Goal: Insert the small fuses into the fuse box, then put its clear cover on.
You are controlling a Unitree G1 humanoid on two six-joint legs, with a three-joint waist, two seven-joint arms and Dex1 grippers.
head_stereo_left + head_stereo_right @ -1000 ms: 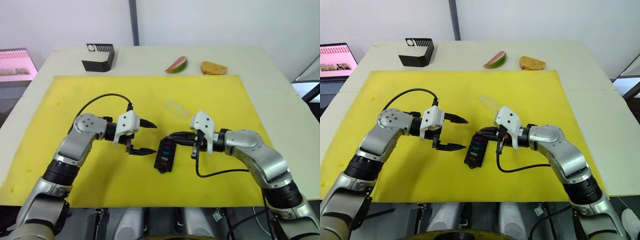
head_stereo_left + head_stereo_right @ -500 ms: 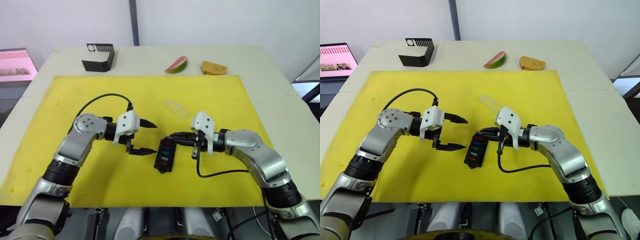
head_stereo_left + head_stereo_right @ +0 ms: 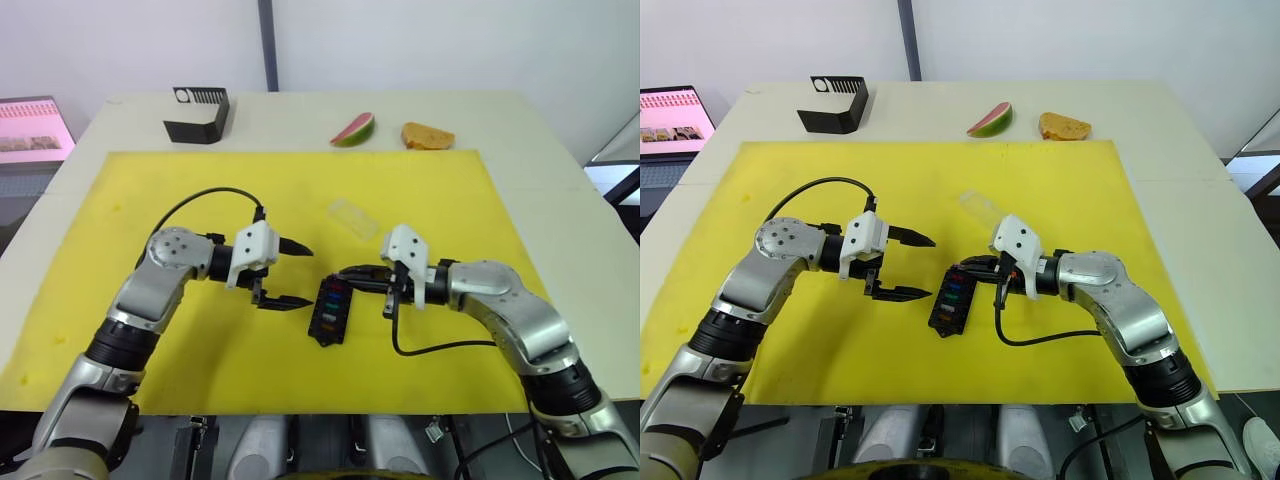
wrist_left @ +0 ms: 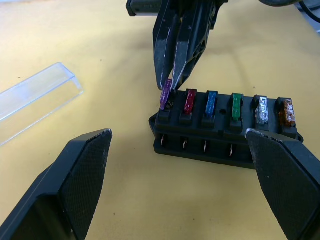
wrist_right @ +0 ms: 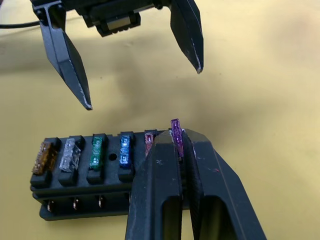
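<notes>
Nothing's moved: right claw (image 4: 172, 75) still pinches the purple fuse (image 4: 165, 94) at the fuse box (image 4: 225, 132), five seated; left claw (image 3: 283, 274) wide.

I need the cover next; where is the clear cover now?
In the left eye view, the clear cover lies on the yellow mat, beyond the fuse box.

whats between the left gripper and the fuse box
Nothing: only bare yellow mat separates the open left gripper from the fuse box, seen in the left eye view.
</notes>
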